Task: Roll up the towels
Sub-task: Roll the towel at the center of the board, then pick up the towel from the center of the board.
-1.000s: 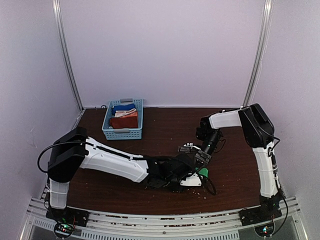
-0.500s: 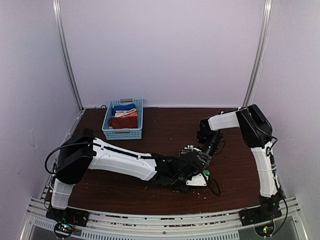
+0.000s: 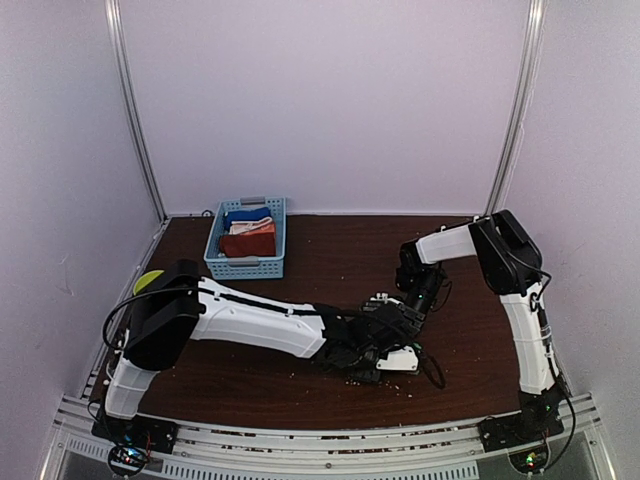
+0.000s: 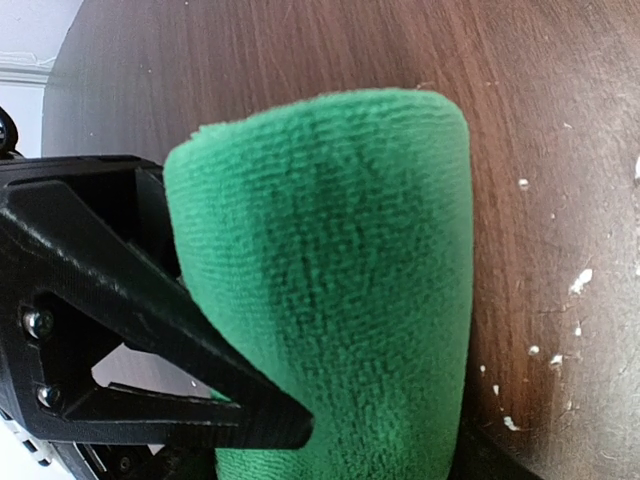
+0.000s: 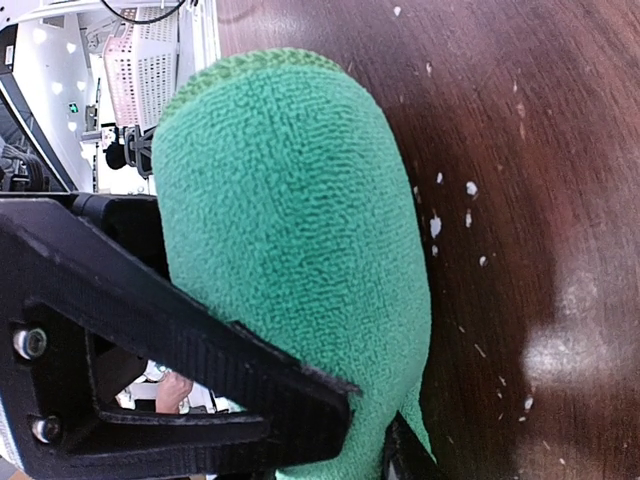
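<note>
**Green towel being gripped from both sides, rust towel waiting in the basket**

The green towel lies on the table near its front edge, a little right of centre, bunched into a thick, rounded bundle. In both wrist views its long axis runs straight up the picture, away from the camera. The bundle therefore points outward past the fingertips and does not lie across them.

The left claw is closing around the near end of the bundle. One black finger presses into the cloth from the left, and the other finger is mostly buried under the pile. The right claw holds it, with one finger against the cloth and a sliver of the other showing below.

Both arms are equally close to this towel. The rust towel sits in the blue basket at the far left of the table, well apart from both claws and on the left arm's side.

The wrist views show the nap, the rounded free end and the white flecks on the wood beside it. They do not show how the two claws stand relative to each other. The overhead view shows the arms meeting over one spot, but they cover the towel there. So I cannot tell for sure whether the claws are at the same end or opposite ends.
</note>
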You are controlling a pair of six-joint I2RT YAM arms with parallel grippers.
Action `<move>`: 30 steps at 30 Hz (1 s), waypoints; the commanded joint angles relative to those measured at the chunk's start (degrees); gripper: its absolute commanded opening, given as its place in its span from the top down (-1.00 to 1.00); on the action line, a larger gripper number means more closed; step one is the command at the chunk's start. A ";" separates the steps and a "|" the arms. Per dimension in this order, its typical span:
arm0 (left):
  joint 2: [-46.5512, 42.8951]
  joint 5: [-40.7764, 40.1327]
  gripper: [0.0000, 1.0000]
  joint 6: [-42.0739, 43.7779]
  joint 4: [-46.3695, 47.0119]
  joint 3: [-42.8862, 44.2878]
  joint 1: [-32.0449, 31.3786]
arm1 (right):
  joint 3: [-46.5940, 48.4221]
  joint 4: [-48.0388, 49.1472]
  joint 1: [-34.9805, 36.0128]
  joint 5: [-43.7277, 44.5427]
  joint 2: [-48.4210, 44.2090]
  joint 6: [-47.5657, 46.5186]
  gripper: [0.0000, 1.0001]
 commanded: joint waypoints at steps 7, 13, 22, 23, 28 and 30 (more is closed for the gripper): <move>7.98 -2.16 -0.18 0.59 -0.13 3.76 0.05 | -2.37 7.23 0.37 4.11 -0.33 -1.15 0.22; 7.72 5.33 0.05 0.34 -0.08 2.32 0.33 | -3.21 7.23 -1.38 4.07 -6.63 -1.49 -0.03; 10.09 8.69 0.41 0.67 -2.55 2.95 0.38 | 1.23 7.27 -7.63 7.02 -17.75 3.90 -0.97; 10.19 9.04 0.46 0.73 -2.77 3.11 0.42 | 1.62 7.32 -8.30 7.97 -19.00 4.46 -1.00; 10.20 8.63 0.73 0.93 -3.07 4.26 0.90 | 0.64 11.31 -12.58 9.83 -25.70 9.30 -1.00; 9.57 7.29 0.84 1.12 -3.08 4.87 1.07 | -1.43 16.59 -14.92 10.80 -28.93 14.44 -1.00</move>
